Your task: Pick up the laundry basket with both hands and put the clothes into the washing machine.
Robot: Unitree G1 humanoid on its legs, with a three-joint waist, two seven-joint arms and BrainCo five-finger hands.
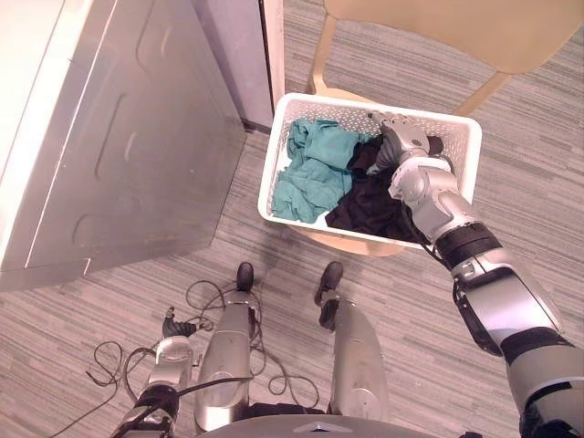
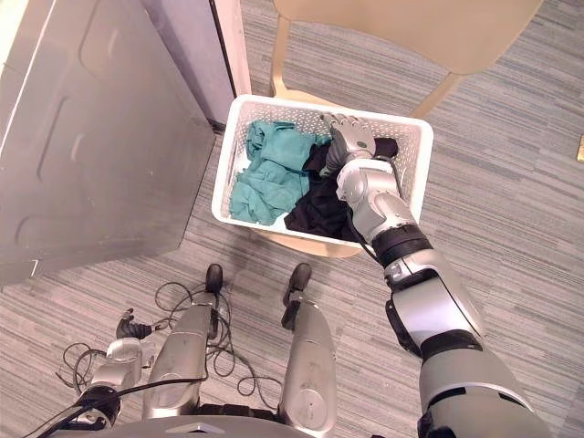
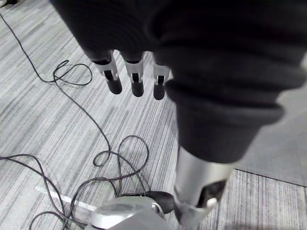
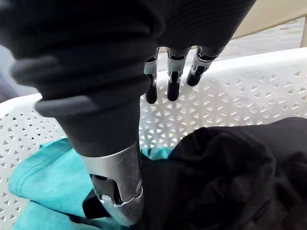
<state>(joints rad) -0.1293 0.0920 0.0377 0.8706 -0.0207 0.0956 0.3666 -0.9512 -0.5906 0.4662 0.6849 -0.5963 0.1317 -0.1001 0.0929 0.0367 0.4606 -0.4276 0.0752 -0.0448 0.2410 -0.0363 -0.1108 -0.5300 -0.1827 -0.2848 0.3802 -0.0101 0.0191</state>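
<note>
Nearest, the left robot hand (image 3: pixel 136 81) is hung low over the floor (image 3: pixel 43 124), fingers straight and nothing held. Beyond it, the laundry basket (image 1: pixel 333 111) is set on the seat of a chair (image 1: pixel 438 27), beside the grey washing machine (image 1: pixel 119 155). Teal clothes (image 1: pixel 315 169) are heaped at its left side, black clothes (image 1: pixel 370 205) at its right. The right robot hand (image 1: pixel 401 137) is poised above the black heap, fingers relaxed, nothing gripped. The perforated basket is judged light and stiff, best taken by its opposite rims; the cloth is judged soft and limp
</note>
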